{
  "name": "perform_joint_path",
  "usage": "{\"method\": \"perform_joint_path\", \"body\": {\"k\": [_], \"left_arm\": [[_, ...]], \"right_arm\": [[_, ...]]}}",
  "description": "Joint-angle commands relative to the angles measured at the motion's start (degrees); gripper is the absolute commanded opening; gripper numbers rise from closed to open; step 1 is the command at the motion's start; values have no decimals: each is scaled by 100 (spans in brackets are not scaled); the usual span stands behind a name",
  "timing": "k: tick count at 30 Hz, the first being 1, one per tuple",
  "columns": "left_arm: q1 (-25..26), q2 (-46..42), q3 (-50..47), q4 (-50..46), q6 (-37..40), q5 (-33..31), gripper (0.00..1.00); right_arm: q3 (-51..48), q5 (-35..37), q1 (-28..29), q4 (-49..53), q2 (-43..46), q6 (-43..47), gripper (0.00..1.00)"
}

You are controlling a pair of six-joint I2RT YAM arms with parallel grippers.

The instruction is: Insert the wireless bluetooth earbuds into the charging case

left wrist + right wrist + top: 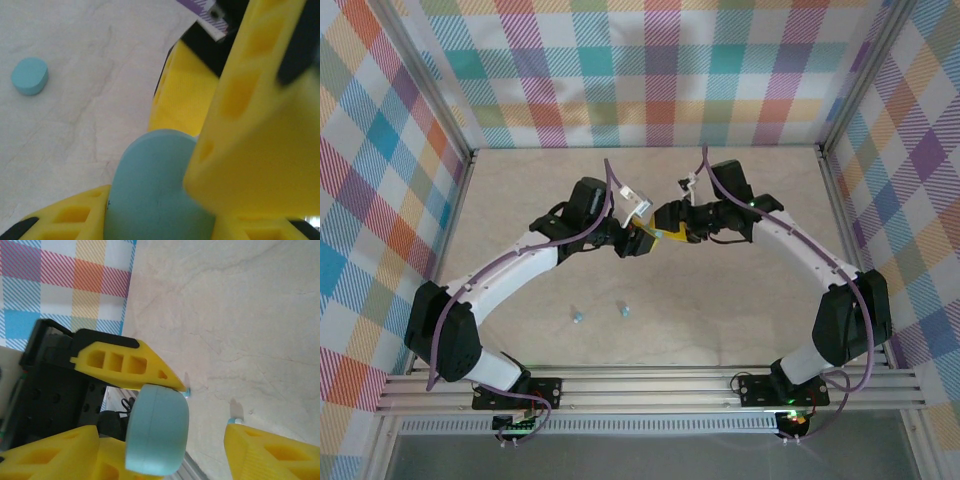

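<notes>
Pale marbled table (720, 320); charging case (150, 190) in the narrow left gripper (640, 240), right gripper (161, 439) wide around it.

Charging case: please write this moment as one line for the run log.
left gripper: shut on charging case | right gripper: open, jaws around case | two earbuds: on table, not inserted
</notes>
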State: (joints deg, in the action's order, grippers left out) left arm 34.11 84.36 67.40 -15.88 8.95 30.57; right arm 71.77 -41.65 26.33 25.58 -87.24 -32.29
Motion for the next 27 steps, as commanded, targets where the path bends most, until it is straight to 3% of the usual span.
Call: {"method": "perform_joint_path", "body": {"k": [1, 14, 19, 24, 27], "left_arm": [[50, -112, 238, 109, 157, 238, 17], [61, -234, 160, 94, 317, 254, 18], [61, -384, -48, 353, 359, 34, 32], [52, -641, -440, 1059, 210, -292, 59], [-3, -815, -593, 1335, 140, -540, 67]], "right_arm": [[-110, -103, 48, 99, 147, 97, 64], [-152, -604, 57, -306, 8, -203, 40], [-181, -704, 56, -562, 29, -430, 27], [-281, -475, 44, -941, 173, -800, 25], [-397, -126, -2, -1082, 347, -1047, 24]]}}
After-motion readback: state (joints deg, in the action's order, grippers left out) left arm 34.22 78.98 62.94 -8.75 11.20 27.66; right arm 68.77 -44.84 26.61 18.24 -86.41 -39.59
